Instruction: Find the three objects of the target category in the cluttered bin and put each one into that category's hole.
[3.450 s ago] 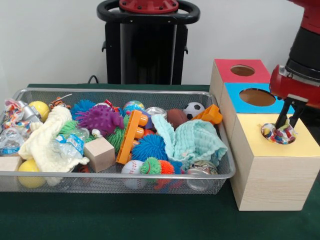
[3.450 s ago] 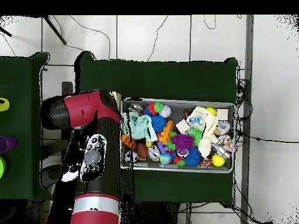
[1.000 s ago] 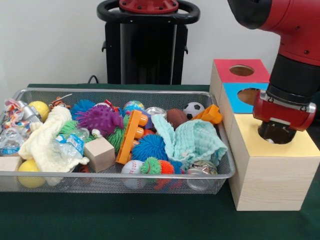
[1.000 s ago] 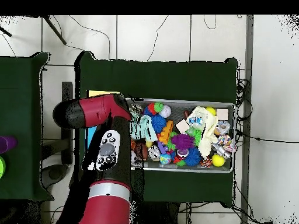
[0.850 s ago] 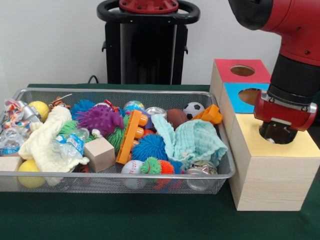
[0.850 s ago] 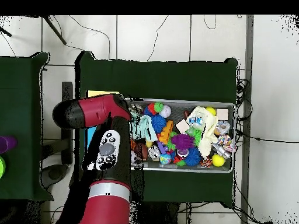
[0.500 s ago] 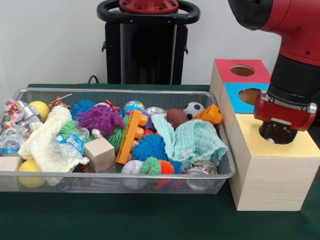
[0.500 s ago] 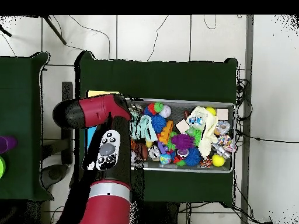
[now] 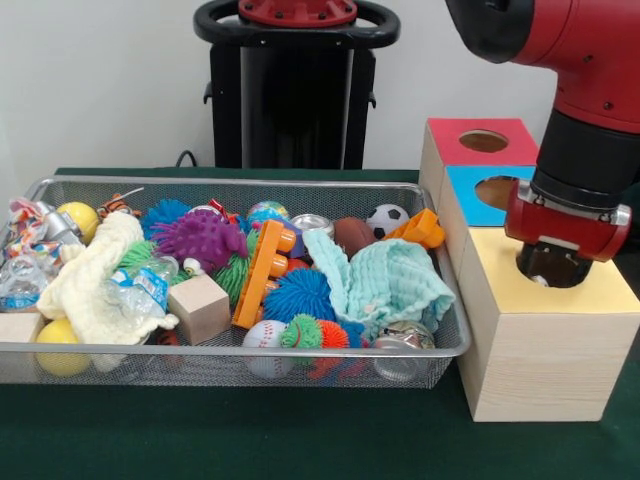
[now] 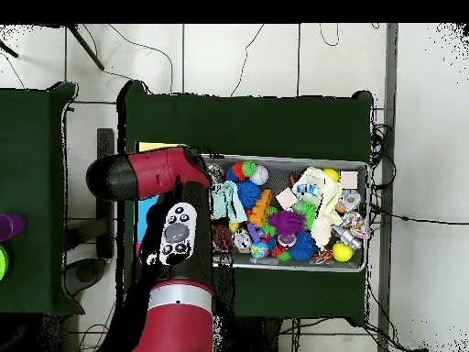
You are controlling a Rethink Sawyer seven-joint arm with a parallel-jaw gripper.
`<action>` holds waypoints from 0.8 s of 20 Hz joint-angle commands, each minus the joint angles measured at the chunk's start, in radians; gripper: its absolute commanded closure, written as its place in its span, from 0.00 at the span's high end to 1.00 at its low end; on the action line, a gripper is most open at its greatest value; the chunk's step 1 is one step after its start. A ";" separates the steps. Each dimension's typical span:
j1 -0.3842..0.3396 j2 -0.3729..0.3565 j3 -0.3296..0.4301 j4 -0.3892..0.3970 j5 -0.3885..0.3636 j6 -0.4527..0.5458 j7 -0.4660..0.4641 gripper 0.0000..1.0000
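my gripper (image 9: 553, 268) is parked over the yellow box (image 9: 545, 345) hole, can't tell if the jaws are spread

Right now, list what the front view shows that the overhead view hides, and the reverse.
Front only: the holes of the red box, blue box and yellow box, and the arm's end over the yellow top.

Overhead only: the green tablecloth's full outline, floor cables, a second green table.

Both: the mesh bin of toys and the red arm.
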State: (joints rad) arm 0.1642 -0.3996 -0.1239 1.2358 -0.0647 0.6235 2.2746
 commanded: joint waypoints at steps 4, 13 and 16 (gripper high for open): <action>-0.088 -0.057 0.071 0.107 -0.037 0.155 -0.081 0.00; -0.088 -0.052 0.074 0.092 -0.043 0.168 -0.070 0.00; -0.082 -0.052 0.073 0.099 -0.043 0.156 -0.058 0.00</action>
State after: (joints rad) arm 0.1314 -0.4361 -0.0983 1.2474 -0.0651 0.6834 2.2746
